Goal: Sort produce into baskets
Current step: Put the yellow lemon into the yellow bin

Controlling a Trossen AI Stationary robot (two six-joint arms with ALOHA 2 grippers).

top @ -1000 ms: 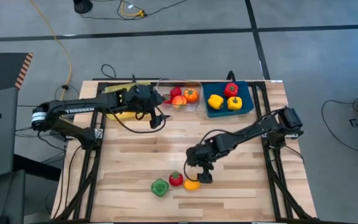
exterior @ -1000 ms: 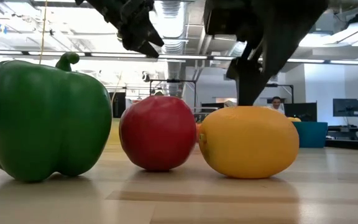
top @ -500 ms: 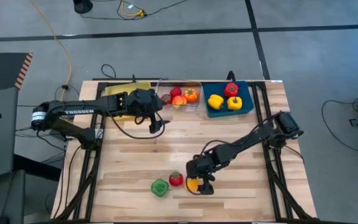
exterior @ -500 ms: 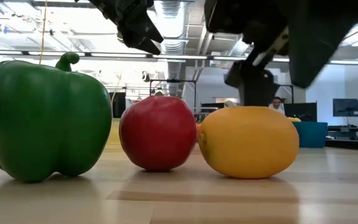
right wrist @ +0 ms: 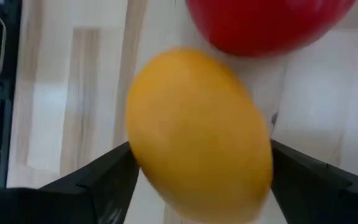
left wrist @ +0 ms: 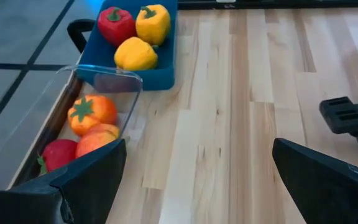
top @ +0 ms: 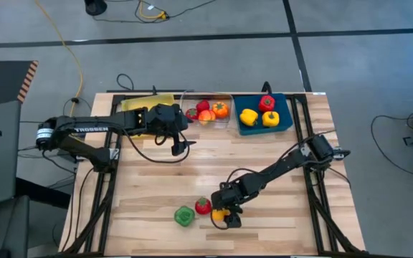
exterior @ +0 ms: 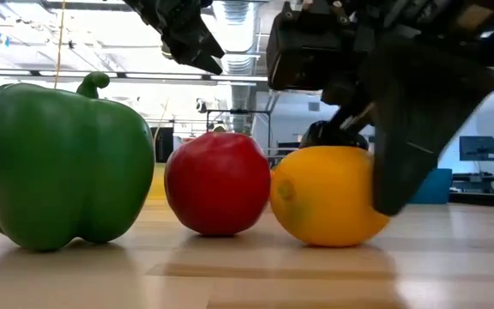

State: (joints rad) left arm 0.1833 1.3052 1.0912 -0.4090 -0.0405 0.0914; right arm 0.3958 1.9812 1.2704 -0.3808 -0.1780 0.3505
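A yellow lemon (right wrist: 197,137) lies on the table near its front edge. Beside it are a red fruit (exterior: 217,184) and a green pepper (exterior: 58,163). My right gripper (top: 225,216) has come down over the lemon, open, one finger on each side of it. My left gripper (top: 180,143) hangs open and holds nothing, above the table in front of the clear basket (top: 229,123). That basket holds red and orange fruits. The blue basket (top: 290,123) holds yellow and red peppers. The yellow basket (top: 162,98) is mostly hidden by the left arm. My right gripper has its two fingers (right wrist: 114,171) against the lemon's opposite sides (right wrist: 143,149). They slant down from above and from the table's right. The lemon rests on the table, and its end lies against the red fruit.
The three baskets stand in a row along the table's far edge. Bare wooden tabletop (top: 192,172) lies between them and the three pieces at the front. A cable (top: 149,147) loops below the left arm.
My right gripper has moved down and toward the table's near edge until its fingers straddle the lemon, and the gap between them has narrowed a little. The lemon has turned slightly and shifted toward the red fruit.
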